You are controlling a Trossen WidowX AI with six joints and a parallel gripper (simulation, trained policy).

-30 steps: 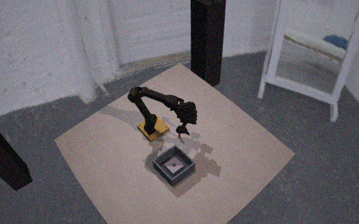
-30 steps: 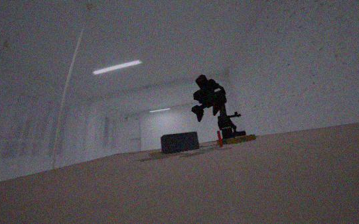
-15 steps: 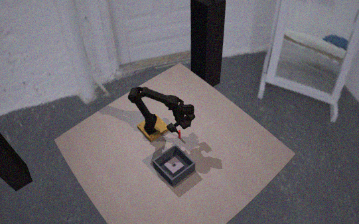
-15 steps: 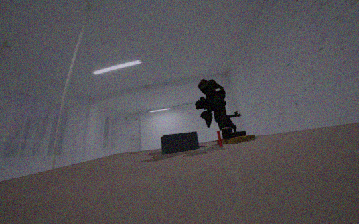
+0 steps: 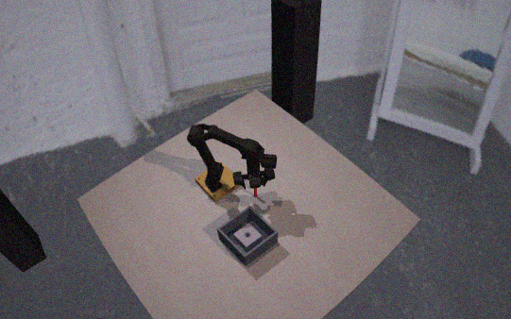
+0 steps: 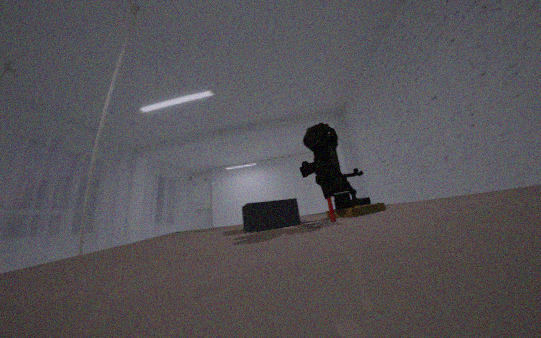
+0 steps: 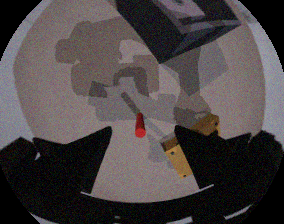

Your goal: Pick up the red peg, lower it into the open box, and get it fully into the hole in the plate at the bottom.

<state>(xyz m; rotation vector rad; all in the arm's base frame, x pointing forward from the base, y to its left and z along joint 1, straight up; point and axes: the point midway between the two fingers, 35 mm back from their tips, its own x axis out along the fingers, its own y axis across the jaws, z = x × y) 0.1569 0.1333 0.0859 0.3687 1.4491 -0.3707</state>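
The red peg [image 5: 255, 193] [image 6: 332, 212] [image 7: 140, 125] stands upright on the table near the arm's base. My gripper [image 5: 255, 181] [image 6: 329, 195] [image 7: 143, 129] is open and points down right over the peg. In the wrist view the peg shows between the two fingertips, with a gap on either side, a little nearer the left one. The open dark grey box [image 5: 232, 246] [image 6: 271, 215] [image 7: 149, 31] stands apart from the peg. The pale plate [image 5: 241, 236] [image 7: 187, 8] lies at its bottom, and its dark hole [image 5: 247, 234] is empty.
The arm's yellow base plate [image 5: 229, 183] [image 6: 372, 208] [image 7: 178, 161] is close behind the peg. The box walls rise around the plate. Dark posts [image 5: 296, 61] [image 5: 7, 222] and a white-framed mirror [image 5: 436, 101] stand off the table top [image 5: 170, 264].
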